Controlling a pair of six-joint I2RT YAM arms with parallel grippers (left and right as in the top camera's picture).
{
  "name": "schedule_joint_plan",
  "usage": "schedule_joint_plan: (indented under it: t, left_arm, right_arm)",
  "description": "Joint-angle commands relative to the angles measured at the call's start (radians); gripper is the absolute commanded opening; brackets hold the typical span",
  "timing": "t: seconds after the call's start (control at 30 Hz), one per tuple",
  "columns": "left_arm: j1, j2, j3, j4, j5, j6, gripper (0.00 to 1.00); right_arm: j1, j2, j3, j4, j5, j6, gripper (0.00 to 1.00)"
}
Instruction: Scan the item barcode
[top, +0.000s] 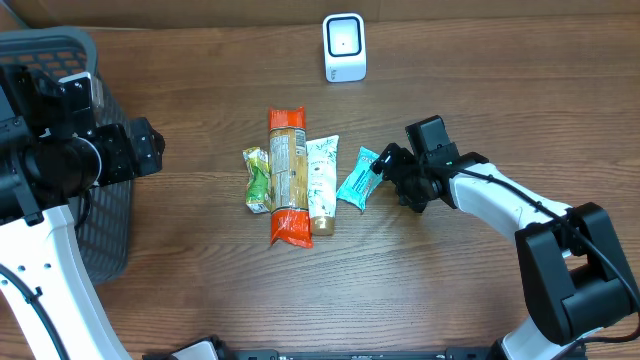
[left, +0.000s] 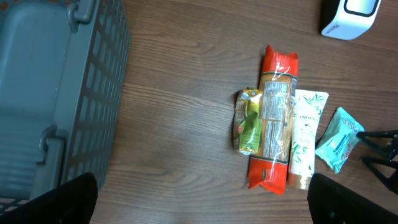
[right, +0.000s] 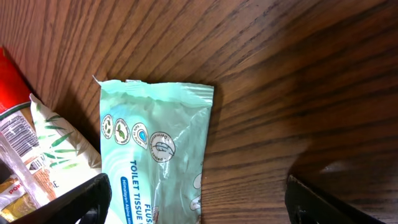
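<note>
teal wipes pack (right: 155, 162) flat on wood table (right: 280, 74), centre-left of frame; lower end between the wide-apart jaws of right gripper (right: 199, 208). white tube (right: 59, 140) just beside its left edge.

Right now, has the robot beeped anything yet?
Nothing looks scanned yet: the teal wipes pack lies on the table beside the tube, away from the white scanner. In hand: the right gripper is open right at the pack, not gripping it. Left to do: grab it, lift it and show its barcode to the scanner.
</note>
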Motion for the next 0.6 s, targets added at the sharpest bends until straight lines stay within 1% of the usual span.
schedule_joint_plan:
  t: [0.0,0.23,0.27,0.4,0.47,0.57]
  left_arm:
    - [0.003,0.005,0.006,0.000,0.011,0.019,1.00]
    - [0.003,0.005,0.006,0.000,0.012,0.019,1.00]
    - [0.003,0.005,0.006,0.000,0.011,0.019,1.00]
    - [0.003,0.005,0.006,0.000,0.011,0.019,1.00]
    - [0.003,0.005,0.006,0.000,0.011,0.019,1.00]
    - [0.003,0.005,0.006,0.000,0.011,0.019,0.99]
  right_arm:
    - [0.006,-0.009,-0.011,-0.001,0.012,0.000,0.90]
    - [0.013,-0.009,-0.011,-0.001,0.027,-0.005,0.90]
    - [0.018,-0.008,-0.011,0.000,0.027,-0.021,0.93]
    - [0.038,-0.009,-0.011,0.012,0.029,-0.041,0.95]
    - [0.046,-0.009,-0.011,0.021,0.031,-0.054,1.00]
    - [0.051,-0.009,-0.011,0.025,0.031,-0.083,1.00]
